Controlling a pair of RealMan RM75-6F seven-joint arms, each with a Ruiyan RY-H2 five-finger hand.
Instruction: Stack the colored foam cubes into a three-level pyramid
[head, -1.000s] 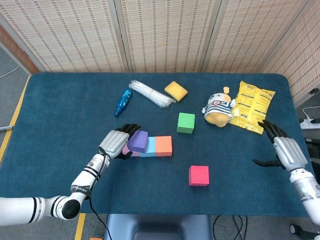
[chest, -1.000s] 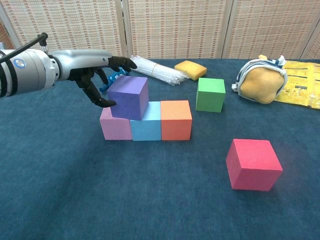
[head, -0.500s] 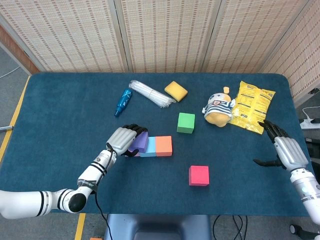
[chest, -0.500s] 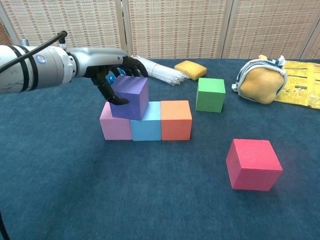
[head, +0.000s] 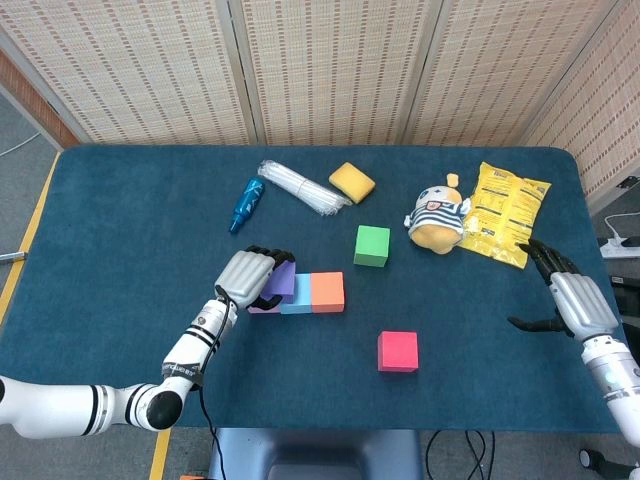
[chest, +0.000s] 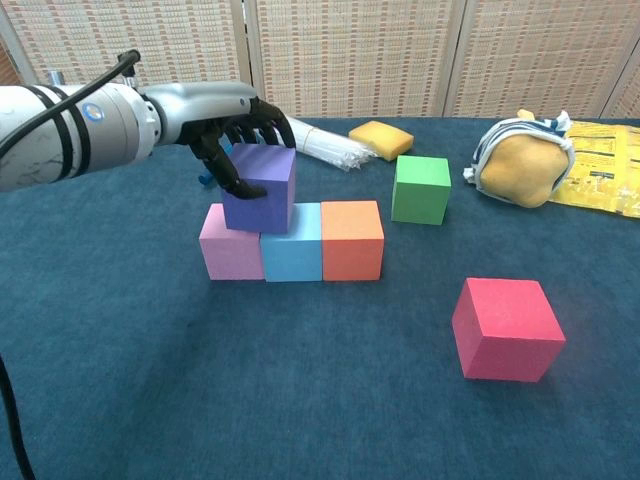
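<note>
Purple cube (chest: 262, 188) atop pink-blue seam, gripped in curled left hand (chest: 222, 122).

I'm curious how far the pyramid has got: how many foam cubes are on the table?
6. Pink cube, blue cube and orange cube form a row; purple cube sits on top under the left hand; green cube and red cube stand apart.

White black-banded arms, silver-backed black-fingered left hand (chest: 228, 125)
</note>
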